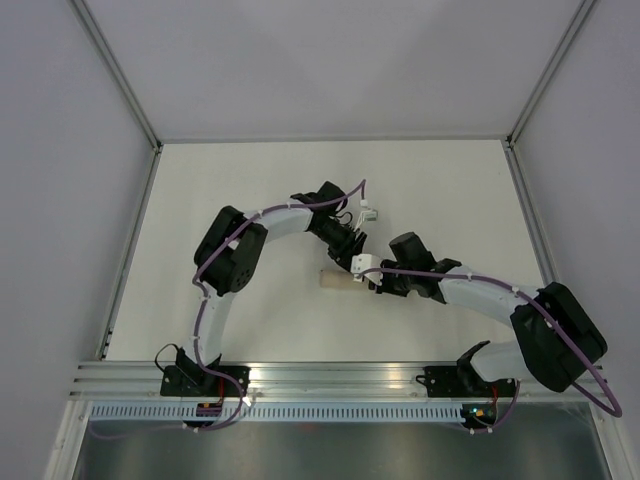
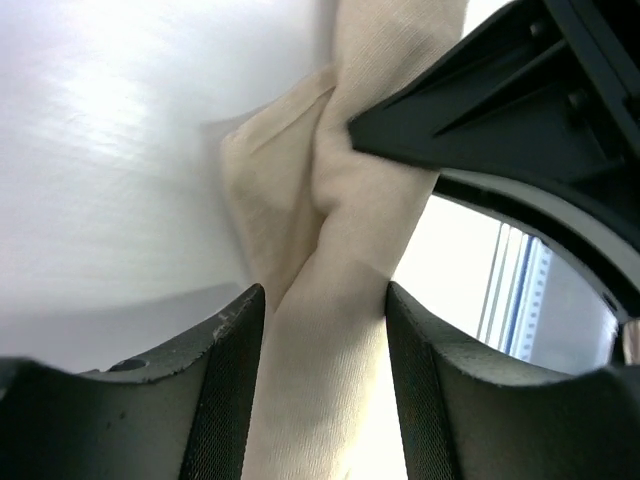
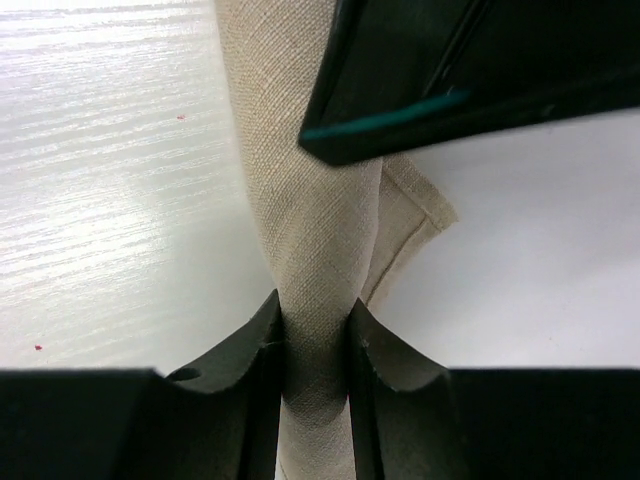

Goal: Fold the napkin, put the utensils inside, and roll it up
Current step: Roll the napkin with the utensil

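Note:
The napkin (image 1: pixel 335 279) is a tan cloth rolled into a short tube, lying on the white table at the centre. Its loose corner sticks out beside the roll (image 3: pixel 415 215). My right gripper (image 3: pixel 315 320) is shut on the roll, both fingers pressing into the cloth, and it reaches in from the right (image 1: pixel 378 283). My left gripper (image 2: pixel 322 300) straddles the same roll (image 2: pixel 340 200) from the far side (image 1: pixel 350 258). Its jaws are open, with a gap showing beside one finger. The utensils are hidden from every view.
The white table (image 1: pixel 250 200) is fenced by grey walls and a metal frame (image 1: pixel 130 100). An aluminium rail (image 1: pixel 330 375) runs along the near edge between the arm bases. A small white connector (image 1: pixel 368 212) hangs on the left arm's cable.

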Controlling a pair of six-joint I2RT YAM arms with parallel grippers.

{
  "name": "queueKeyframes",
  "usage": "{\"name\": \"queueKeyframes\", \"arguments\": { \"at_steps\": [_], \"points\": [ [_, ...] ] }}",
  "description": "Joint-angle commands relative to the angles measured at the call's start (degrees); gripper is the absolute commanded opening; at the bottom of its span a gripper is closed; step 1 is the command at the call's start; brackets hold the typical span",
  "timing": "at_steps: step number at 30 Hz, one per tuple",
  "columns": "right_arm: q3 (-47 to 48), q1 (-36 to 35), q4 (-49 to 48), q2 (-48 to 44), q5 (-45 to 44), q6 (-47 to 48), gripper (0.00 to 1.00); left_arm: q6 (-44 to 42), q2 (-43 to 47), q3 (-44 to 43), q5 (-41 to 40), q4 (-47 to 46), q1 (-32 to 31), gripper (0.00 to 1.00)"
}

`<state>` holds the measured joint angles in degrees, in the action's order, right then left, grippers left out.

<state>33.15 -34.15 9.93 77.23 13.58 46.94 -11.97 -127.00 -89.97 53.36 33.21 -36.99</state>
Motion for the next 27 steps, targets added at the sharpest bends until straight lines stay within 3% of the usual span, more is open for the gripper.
{"name": "queueKeyframes", "arguments": {
  "at_steps": [1, 15, 21, 27],
  "points": [
    [4.72, 1.28, 8.95, 2.22, 4.43, 1.49, 0.26, 4.75, 7.63, 4.87, -4.93, -10.15, 2.54, 0.57],
    [17.9, 7.69, 23.11, 15.75, 11.99, 6.94, 0.25, 13.11, 30.49, 35.2, -22.24, -45.85, 1.93, 0.55],
    [24.67, 10.33, 28.47, 21.81, 14.19, 8.61, 0.25, 7.59, 35.41, 45.22, -37.96, -54.63, -6.67, 0.58],
    [29.25, 11.39, 31.46, 26.82, 14.8, 8.96, 0.25, -0.14, 33.75, 44.02, -49.4, -54.49, -15.99, 0.6]
  ]
}}
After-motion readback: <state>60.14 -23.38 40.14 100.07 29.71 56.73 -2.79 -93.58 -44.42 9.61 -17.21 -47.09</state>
